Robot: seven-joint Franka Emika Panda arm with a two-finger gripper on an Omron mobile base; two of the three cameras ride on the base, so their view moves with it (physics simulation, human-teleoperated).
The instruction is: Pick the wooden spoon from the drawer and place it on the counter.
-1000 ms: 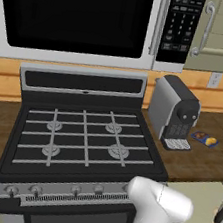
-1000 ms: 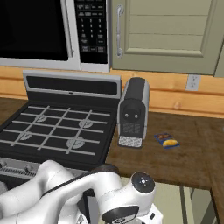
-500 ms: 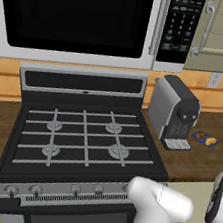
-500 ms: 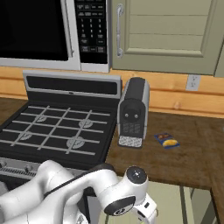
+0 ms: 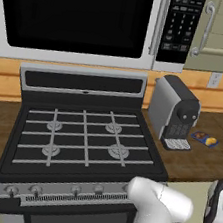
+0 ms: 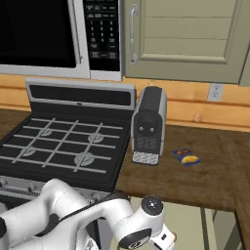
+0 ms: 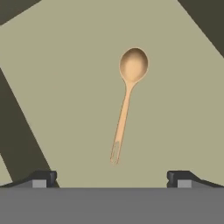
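1. The drawer (image 7: 65, 87) carries the wooden spoon (image 7: 125, 102), which lies flat on its pale floor, ahead of the gripper (image 7: 112, 179) and between the lines of its two wide-apart fingertips, head at the far end.
2. The counter (image 6: 195, 180) carries the coffee machine (image 6: 148, 126) and, just beside it, a flat blue-and-yellow packet (image 6: 186, 156).
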